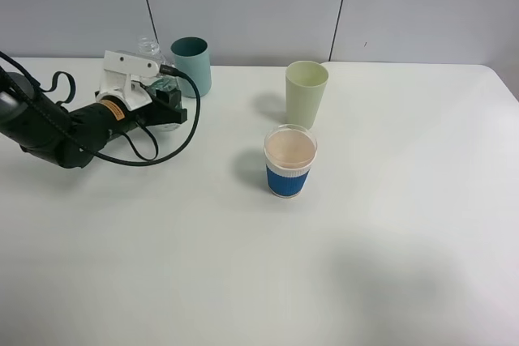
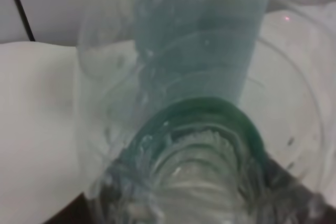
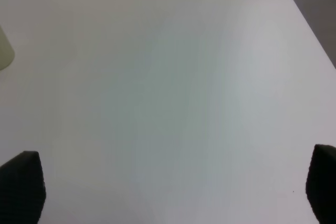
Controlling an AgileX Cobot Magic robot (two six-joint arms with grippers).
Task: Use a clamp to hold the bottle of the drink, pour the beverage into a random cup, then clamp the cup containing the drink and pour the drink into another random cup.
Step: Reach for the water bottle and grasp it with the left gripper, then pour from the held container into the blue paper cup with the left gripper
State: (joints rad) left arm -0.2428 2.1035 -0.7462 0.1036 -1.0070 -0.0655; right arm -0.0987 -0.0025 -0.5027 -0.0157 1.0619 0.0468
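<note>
Clear ribbed-neck bottle (image 2: 195,174), dark green band

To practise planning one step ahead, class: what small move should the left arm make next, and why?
Probably lift the bottle straight up a little: the left jaws are shut on it, it stands close beside the teal tumbler, and the blue-sleeved cup looks empty.

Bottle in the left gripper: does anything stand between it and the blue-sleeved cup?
Nothing visible: bare table lies between the bottle and the blue-sleeved cup. The teal tumbler stands beside the bottle, off that line.
</note>
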